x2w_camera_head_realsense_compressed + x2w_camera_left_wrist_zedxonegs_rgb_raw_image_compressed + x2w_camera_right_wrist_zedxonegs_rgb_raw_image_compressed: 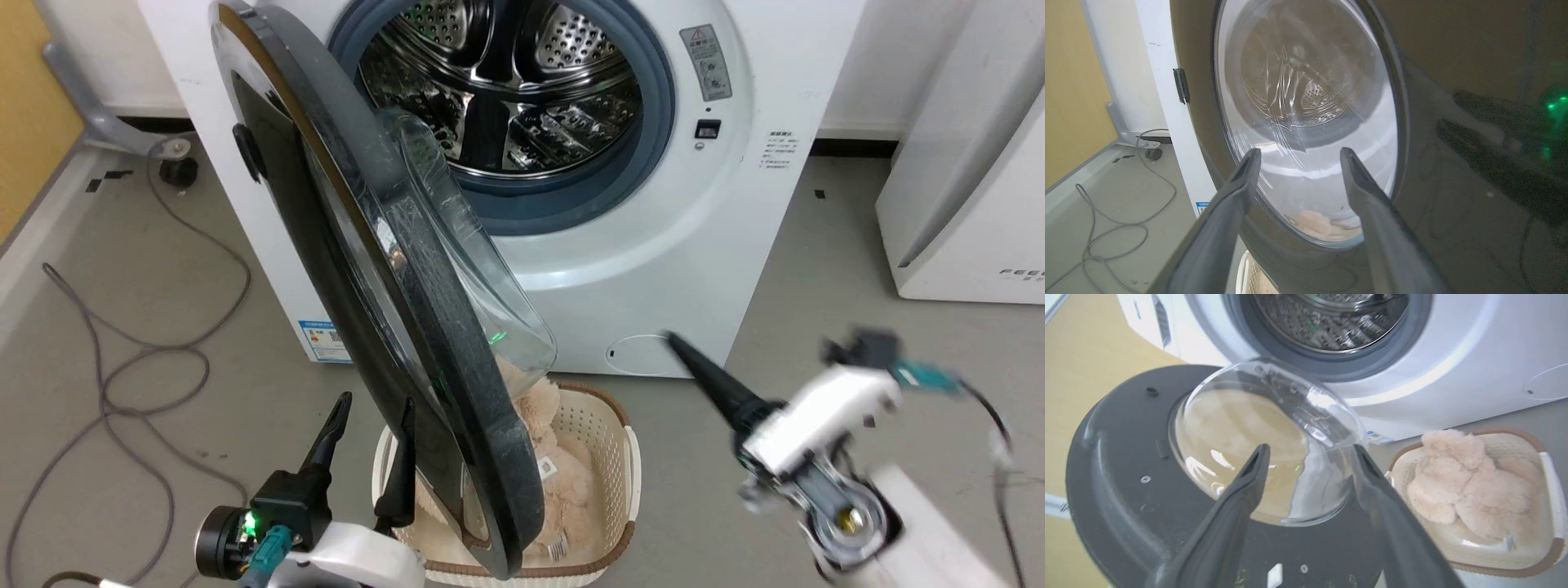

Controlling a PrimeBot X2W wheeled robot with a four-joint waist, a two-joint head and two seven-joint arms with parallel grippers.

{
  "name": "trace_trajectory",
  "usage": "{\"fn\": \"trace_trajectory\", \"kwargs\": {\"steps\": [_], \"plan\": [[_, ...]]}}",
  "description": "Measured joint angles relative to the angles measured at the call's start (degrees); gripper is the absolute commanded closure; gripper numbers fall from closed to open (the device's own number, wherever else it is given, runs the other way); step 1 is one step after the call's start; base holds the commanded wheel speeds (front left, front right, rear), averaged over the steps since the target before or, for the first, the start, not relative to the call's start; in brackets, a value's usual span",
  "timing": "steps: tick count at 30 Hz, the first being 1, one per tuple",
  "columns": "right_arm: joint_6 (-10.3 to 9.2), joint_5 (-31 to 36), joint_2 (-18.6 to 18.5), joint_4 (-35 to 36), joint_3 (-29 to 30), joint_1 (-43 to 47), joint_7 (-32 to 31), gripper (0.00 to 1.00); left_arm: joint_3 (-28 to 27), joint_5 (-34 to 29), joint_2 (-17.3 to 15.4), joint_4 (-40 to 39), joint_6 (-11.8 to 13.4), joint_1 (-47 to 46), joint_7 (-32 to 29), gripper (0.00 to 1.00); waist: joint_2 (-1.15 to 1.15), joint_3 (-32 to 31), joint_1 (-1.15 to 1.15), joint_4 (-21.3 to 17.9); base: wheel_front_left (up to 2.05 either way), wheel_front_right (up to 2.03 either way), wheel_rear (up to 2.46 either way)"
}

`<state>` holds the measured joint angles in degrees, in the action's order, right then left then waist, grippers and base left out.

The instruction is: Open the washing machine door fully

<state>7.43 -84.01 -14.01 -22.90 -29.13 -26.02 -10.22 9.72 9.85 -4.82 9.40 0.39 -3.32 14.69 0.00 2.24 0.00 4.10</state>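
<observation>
The washing machine door [457, 392] is seen swung partly out from the washing machine [653, 245], over a basket [630, 457]. The left tool [375, 408] is held spread beside the door's outer face. The right tool [1309, 451] is spread, empty, facing its glass bowl.

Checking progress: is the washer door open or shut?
Open: the washing machine door stands angled off the front, baring the steel drum.
</observation>
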Motion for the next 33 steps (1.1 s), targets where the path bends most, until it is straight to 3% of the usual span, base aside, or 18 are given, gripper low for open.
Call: {"fn": "trace_trajectory", "kwargs": {"steps": [5, 7, 11, 16, 19, 25, 33], "plan": [[0.01, 5.9, 0.0, -5.3, 5.3, 8.1, 16.2, 0.0, 0.0, 0.3, -0.2, 0.2, 0.0, 0.6, 0.0, 0.0, 0.0, -0.7, 0.0, -0.3, 0.0, 0.0, 0.0], [0.01, 11.2, -0.5, -8.2, 6.5, 10.6, 22.0, 0.0, 0.0, 0.4, -0.4, 0.3, 0.1, 1.0, 0.0, 0.0, 0.0, -0.9, 0.0, -0.5, 0.0, 0.0, 0.0], [0.01, 21.7, -0.4, -11.5, 14.1, 14.0, 24.8, 0.0, -0.3, 0.4, -0.9, 0.5, 0.5, 1.1, 0.0, 0.0, 0.0, -1.1, 0.0, -1.0, 0.0, 0.0, 0.0], [0.01, 47.7, 3.3, -2.9, 33.6, 18.7, 25.0, 0.0, -0.6, 0.5, -1.3, 0.7, 0.7, 1.4, 0.0, 0.0, 0.0, -1.5, 0.0, -1.7, 0.0, 0.0, 0.0], [0.01, 61.6, 8.5, 6.4, 39.7, 23.2, 25.0, 0.0, -0.6, 0.5, -1.4, 1.0, 0.8, 1.7, 0.0, 0.0, 0.0, -1.8, 0.0, -1.8, 0.0, 0.0, 0.0], [0.01, 75.3, 10.8, 22.7, 39.8, 27.7, 23.0, 0.0, -0.6, 0.9, -1.8, 1.3, 1.2, 2.0, 0.0, 0.0, 0.0, -2.2, 0.0, -1.9, 0.0, 0.0, 0.0], [0.02, 79.6, 10.9, 32.5, 32.0, 31.7, 16.2, 0.0, -0.6, 0.9, -2.4, 1.3, 1.5, 2.0, 0.0, 0.0, 0.0, -0.9, 0.0, -1.7, 0.0, 0.0, 0.0]]}}
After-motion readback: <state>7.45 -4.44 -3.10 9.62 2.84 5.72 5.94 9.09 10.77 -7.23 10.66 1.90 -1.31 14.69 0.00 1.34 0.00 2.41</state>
